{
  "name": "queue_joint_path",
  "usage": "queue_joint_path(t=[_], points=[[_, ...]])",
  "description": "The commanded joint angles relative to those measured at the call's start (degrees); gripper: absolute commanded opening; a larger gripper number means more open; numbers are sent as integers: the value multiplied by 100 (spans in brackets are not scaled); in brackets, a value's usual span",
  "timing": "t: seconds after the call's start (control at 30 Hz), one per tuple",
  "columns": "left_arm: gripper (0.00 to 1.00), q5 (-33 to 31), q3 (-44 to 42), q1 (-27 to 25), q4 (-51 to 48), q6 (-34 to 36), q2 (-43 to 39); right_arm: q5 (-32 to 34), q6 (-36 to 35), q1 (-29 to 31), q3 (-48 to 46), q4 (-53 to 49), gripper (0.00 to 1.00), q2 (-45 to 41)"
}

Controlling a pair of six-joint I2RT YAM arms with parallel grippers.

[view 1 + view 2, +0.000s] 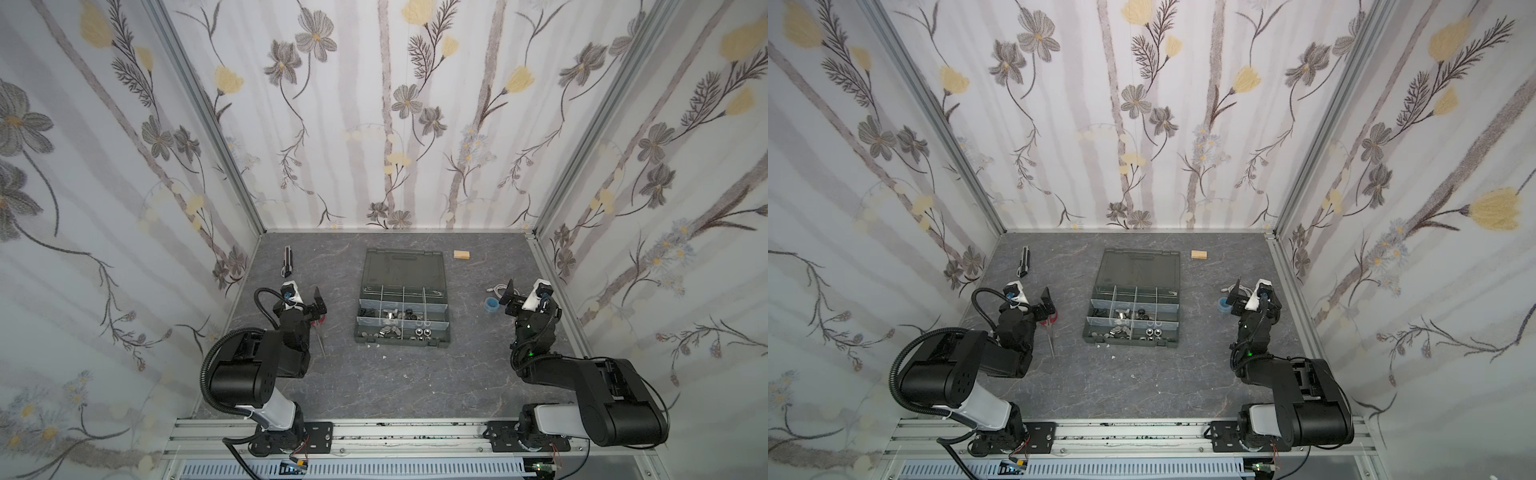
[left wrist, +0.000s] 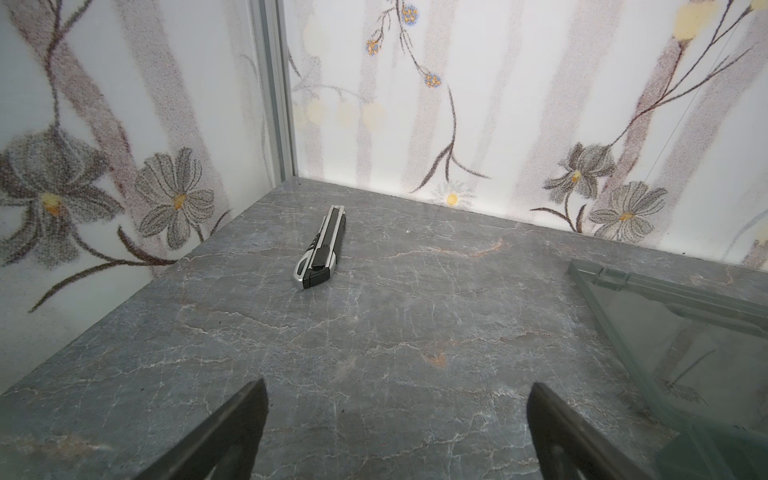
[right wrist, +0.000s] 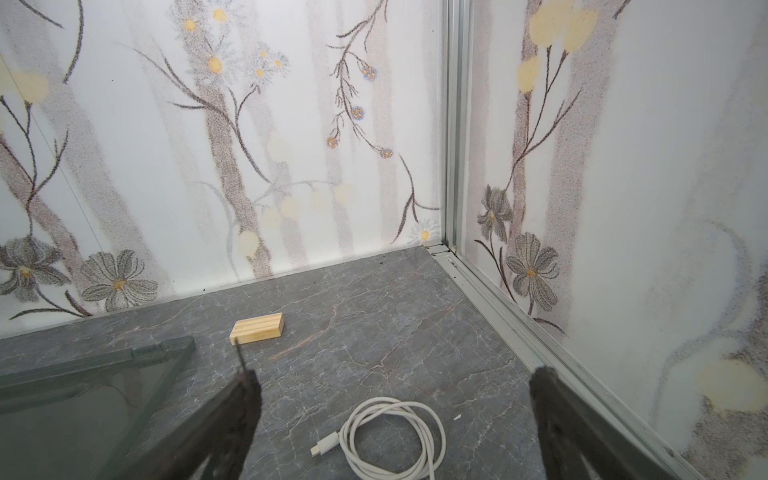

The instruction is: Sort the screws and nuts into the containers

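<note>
The dark grey organizer case lies open mid-table in both top views, its lid flat toward the back wall. The containers in the back row look empty. The middle and front rows hold black and silver screws and nuts, with wing nuts among them. My left gripper hovers open left of the case, with bare table between its fingers. My right gripper hovers open right of the case, above a coiled cable. Both wrist views show only a lid corner.
A utility knife lies at the back left. A wooden block sits at the back right. A white cable and a blue tape roll are near my right gripper. Red-handled scissors lie under my left arm.
</note>
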Motion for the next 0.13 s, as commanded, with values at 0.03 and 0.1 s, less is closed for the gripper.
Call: queue_joint_path(t=[0.03, 0.1], points=[[100, 13, 22, 2, 288, -35, 1, -82, -11, -8, -13, 124, 100, -25], [100, 13, 19, 2, 288, -31, 3, -89, -18, -6, -58, 186, 100, -45]])
